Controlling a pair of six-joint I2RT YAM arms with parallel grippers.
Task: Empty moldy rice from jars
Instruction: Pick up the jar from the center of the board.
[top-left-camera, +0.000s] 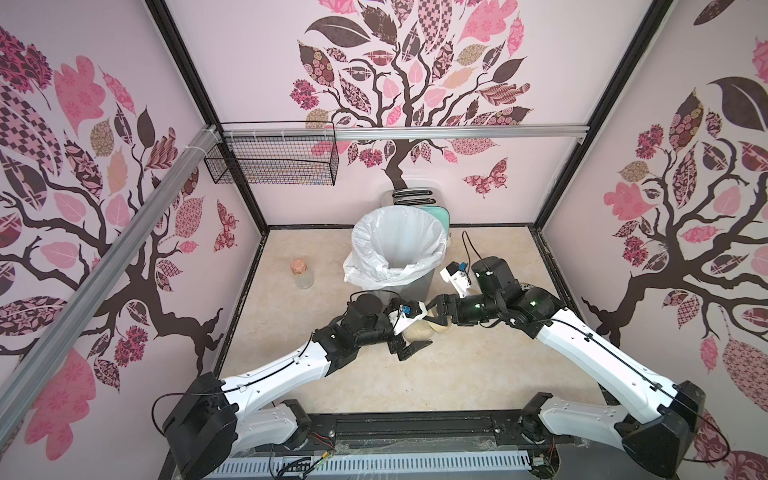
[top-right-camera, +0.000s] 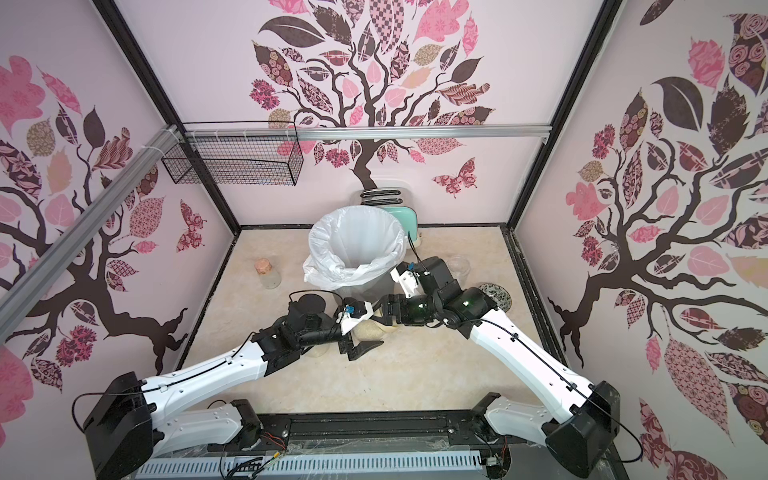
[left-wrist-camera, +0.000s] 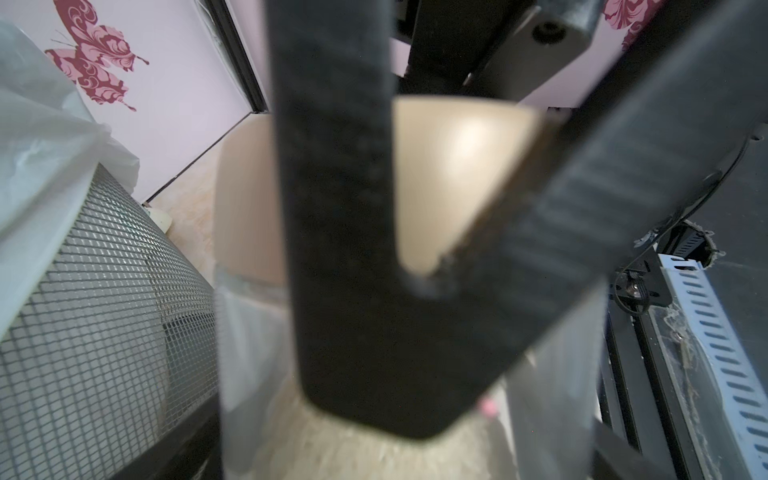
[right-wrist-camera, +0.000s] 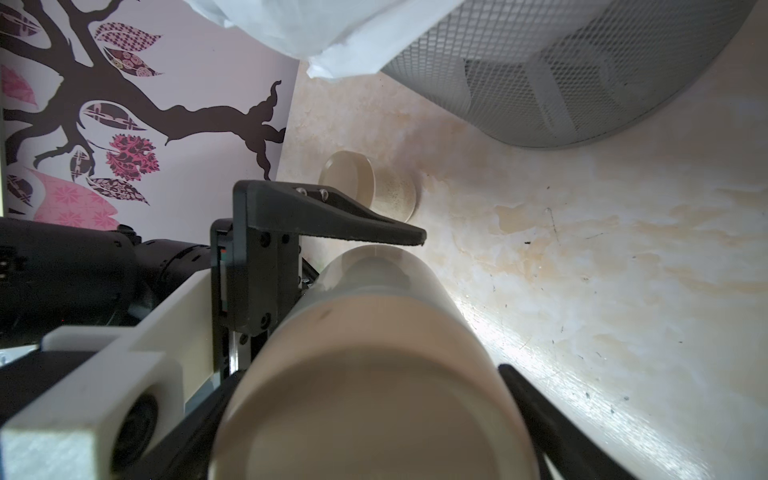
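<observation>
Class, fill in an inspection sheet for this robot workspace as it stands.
Surface: beige table, dark specks.
Job's things: held jar of rice sideways before lined bin; second jar, lidded, standing; lidless jar looks empty.
Clutter: cork flask, patterned bowl, mint appliance.
Grippers: left gripper is open near that jar's body; right gripper grips its lid.
Cables: black cable loops by right wrist.
Surroundings: tree-print walls, wire basket.

A smooth clear glass jar (right-wrist-camera: 382, 266) with a matt beige lid (right-wrist-camera: 374, 415) holds grainy pale rice (left-wrist-camera: 353, 457). The left tool's fingers (right-wrist-camera: 332, 224) are matt black plastic. At twelve o'clock stands a grey metal-mesh bin (right-wrist-camera: 582, 62), lined with a thin, crinkled white plastic bag (top-left-camera: 399, 241). The cream marbled worktop (right-wrist-camera: 602, 291) is smooth and lightly scuffed.
</observation>
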